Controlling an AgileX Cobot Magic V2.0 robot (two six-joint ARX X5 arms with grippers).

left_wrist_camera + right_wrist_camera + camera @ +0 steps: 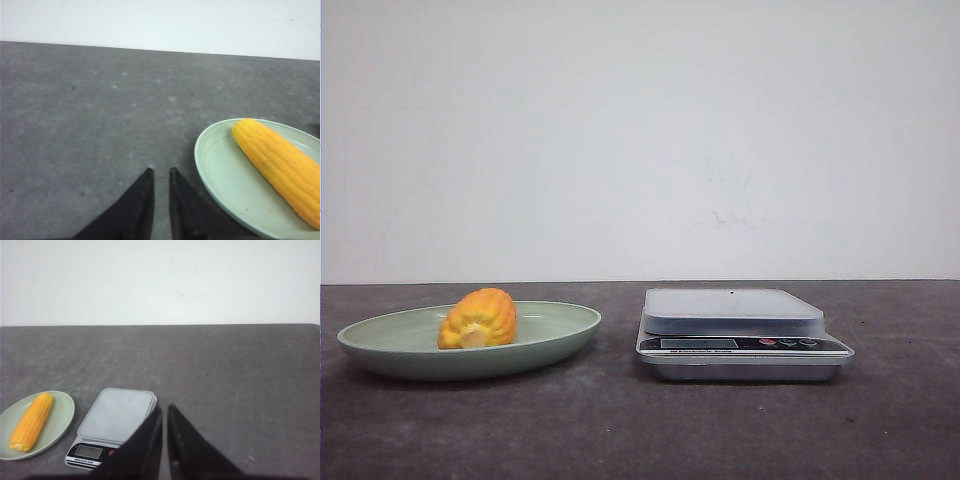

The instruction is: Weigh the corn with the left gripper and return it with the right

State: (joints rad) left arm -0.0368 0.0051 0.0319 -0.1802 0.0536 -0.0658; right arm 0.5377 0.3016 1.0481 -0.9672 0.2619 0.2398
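The corn [478, 319] lies on its side in a pale green plate [555, 335] on the left part of the dark grey table [620, 430], its pale cut end turned toward the front camera. From the wrist cameras it shows as a long cob rather than a stub: orange-yellow kernel rows run its whole length, and it stretches across much of the plate. Just to the right of the plate, close but not touching it, sits a small kitchen scale [740, 335] with a silvery flat platform, a small display and a few buttons along its front edge; nothing rests on the platform. A plain white wall [640, 130] stands behind the table. Neither arm shows in the front view. In the left wrist view the left gripper [161, 175] hangs above bare table beside the plate's rim, its two dark fingers drawn nearly together with only a thin slit between the tips, holding nothing. In the right wrist view the right gripper [164, 411] sits likewise, fingers almost closed and empty, with the scale and, farther off, the plate with the corn ahead of it.
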